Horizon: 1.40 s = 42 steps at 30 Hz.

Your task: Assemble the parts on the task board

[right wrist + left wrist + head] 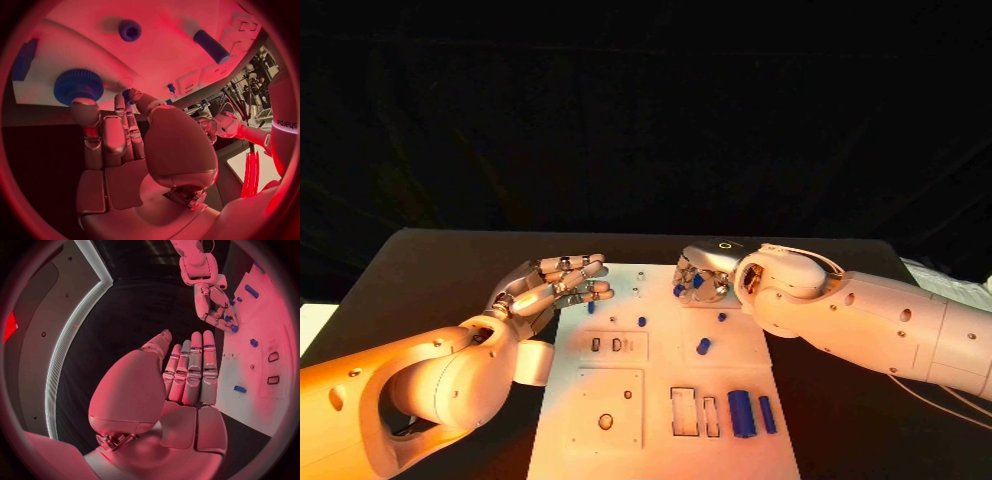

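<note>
The right hand [701, 277] is seen at the far edge of the task board [661, 420], its fingertips closed on a round blue knurled part [78, 85] standing there. The left hand [557, 285] is held open, fingers straight, beside the board's left edge

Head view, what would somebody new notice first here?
The two pale hands meeting over the far end of the white task board. The right hand reaches down at a round blue part near the board's far edge, fingertips touching it; the left hand hovers at the board's left edge, holding nothing. Two long blue parts lie near the front right.
</note>
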Motion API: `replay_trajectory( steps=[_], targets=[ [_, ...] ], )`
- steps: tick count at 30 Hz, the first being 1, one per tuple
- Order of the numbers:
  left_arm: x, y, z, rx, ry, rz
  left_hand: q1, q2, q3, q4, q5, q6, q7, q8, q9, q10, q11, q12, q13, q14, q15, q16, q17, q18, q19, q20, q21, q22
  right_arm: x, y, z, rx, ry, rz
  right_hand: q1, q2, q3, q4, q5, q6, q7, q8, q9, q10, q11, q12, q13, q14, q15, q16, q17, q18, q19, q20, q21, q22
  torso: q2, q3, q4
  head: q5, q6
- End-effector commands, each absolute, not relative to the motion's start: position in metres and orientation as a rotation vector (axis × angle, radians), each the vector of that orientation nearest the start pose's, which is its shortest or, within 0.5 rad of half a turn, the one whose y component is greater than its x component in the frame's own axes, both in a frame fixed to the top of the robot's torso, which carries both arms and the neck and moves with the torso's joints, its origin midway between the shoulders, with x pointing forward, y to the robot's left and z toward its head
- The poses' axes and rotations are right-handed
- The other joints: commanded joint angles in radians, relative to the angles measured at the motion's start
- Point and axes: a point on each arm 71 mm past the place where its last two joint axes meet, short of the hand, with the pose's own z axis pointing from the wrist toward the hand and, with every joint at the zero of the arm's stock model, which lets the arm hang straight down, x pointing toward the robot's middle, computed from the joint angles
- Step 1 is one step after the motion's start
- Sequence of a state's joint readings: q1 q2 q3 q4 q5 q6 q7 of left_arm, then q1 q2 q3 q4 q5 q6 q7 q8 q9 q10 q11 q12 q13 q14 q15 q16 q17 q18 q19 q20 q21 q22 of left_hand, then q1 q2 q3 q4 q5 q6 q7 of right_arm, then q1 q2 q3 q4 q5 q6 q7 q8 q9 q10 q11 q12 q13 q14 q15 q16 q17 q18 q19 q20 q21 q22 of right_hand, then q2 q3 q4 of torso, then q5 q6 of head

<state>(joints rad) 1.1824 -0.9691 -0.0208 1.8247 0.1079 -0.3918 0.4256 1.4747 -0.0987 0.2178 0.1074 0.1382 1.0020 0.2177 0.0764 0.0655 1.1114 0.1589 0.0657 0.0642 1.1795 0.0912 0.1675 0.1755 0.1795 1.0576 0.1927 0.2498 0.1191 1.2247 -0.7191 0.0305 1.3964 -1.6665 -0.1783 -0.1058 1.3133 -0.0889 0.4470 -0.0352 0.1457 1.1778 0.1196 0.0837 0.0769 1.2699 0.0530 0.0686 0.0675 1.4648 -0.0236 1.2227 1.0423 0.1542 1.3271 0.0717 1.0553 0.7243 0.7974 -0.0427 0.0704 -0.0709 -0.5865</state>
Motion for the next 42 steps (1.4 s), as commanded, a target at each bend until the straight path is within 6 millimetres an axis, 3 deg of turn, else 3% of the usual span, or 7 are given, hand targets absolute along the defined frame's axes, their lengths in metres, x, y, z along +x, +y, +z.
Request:
replay_trajectory(
  steps=[1,7,19,29,33,42],
  targets=[
    [0.43,0.187,-0.154,-1.218,1.408,-1.703,0.001,-0.002,0.001,-0.005,-0.006,-0.002,0.003,-0.007,-0.001,-0.009,-0.002,-0.005,0.0,0.005,0.005,-0.004,0.002,-0.002,0.005,0.003,-0.007,-0.001,0.517,-0.167,-0.15,-0.307,1.507,0.585,0.002,0.02,0.01,0.007,-0.008,0.008,-0.002,0.006,0.017,0.009,-0.001,0.0,0.001,0.042,-0.008,0.009,0.003,-0.014,0.003,-0.002,0.012,0.013,0.002,-0.0017,0.0029,-0.001,0.003],
    [0.43,0.187,-0.155,-1.219,1.41,-1.703,0.0,-0.001,0.001,-0.006,-0.007,-0.005,0.005,-0.009,-0.002,-0.012,0.0,-0.005,0.0,0.007,0.005,-0.005,0.003,-0.002,0.006,0.003,-0.007,-0.001,0.519,-0.164,-0.144,-0.245,1.444,0.586,-0.007,0.018,0.021,0.025,-0.034,0.007,-0.003,0.002,0.021,0.011,-0.001,-0.005,-0.001,0.038,-0.008,0.013,0.001,-0.015,0.0,-0.001,0.029,0.03,0.004,-0.0028,0.0065,-0.001,0.008],
    [0.429,0.187,-0.153,-1.216,1.412,-1.709,0.0,0.0,0.001,-0.007,-0.007,-0.006,0.005,-0.009,-0.002,-0.013,0.0,-0.005,0.0,0.007,0.005,-0.005,0.004,-0.002,0.007,0.003,-0.007,-0.002,0.529,-0.145,-0.139,-0.23,1.425,0.582,-0.008,0.015,0.026,0.03,-0.043,0.004,-0.001,-0.001,0.023,0.008,0.0,-0.007,-0.002,0.037,-0.007,0.016,0.002,-0.016,-0.002,-0.001,0.034,0.035,0.01,-0.004,0.0097,0.005,0.01],
    [0.43,0.186,-0.153,-1.214,1.413,-1.711,0.0,0.0,0.002,-0.008,-0.007,-0.007,0.005,-0.01,-0.002,-0.015,0.0,-0.005,0.0,0.007,0.006,-0.006,0.004,-0.002,0.007,0.003,-0.008,-0.002,0.533,-0.134,-0.144,-0.251,1.487,0.566,-0.012,0.007,0.028,0.037,-0.051,0.002,0.0,-0.005,0.025,0.005,0.002,-0.007,-0.002,0.037,-0.006,0.023,0.008,-0.018,-0.001,0.001,0.047,0.051,0.019,-0.0114,0.0139,-0.001,0.008],
    [0.43,0.186,-0.153,-1.213,1.413,-1.713,0.0,0.0,0.002,-0.008,-0.007,-0.007,0.005,-0.01,-0.002,-0.015,0.0,-0.005,0.0,0.007,0.006,-0.006,0.004,-0.002,0.007,0.003,-0.008,-0.002,0.534,-0.131,-0.146,-0.261,1.508,0.561,-0.013,0.002,0.028,0.038,-0.051,0.002,0.0,-0.005,0.026,0.004,0.002,-0.007,-0.002,0.037,-0.006,0.025,0.01,-0.018,-0.001,0.001,0.05,0.054,0.02,-0.0093,0.0169,0.001,0.005],
    [0.429,0.187,-0.152,-1.212,1.413,-1.715,0.001,0.001,0.002,-0.009,-0.007,-0.007,0.006,-0.01,-0.002,-0.015,0.0,-0.004,0.0,0.007,0.006,-0.006,0.005,-0.002,0.007,0.003,-0.008,-0.002,0.536,-0.126,-0.15,-0.268,1.535,0.55,-0.017,-0.003,0.026,0.042,-0.052,0.0,0.001,-0.007,0.026,0.001,0.003,-0.007,-0.002,0.037,-0.005,0.028,0.011,-0.018,-0.003,0.002,0.053,0.056,0.023,-0.0113,0.0203,-0.002,0.004]
  ],
)
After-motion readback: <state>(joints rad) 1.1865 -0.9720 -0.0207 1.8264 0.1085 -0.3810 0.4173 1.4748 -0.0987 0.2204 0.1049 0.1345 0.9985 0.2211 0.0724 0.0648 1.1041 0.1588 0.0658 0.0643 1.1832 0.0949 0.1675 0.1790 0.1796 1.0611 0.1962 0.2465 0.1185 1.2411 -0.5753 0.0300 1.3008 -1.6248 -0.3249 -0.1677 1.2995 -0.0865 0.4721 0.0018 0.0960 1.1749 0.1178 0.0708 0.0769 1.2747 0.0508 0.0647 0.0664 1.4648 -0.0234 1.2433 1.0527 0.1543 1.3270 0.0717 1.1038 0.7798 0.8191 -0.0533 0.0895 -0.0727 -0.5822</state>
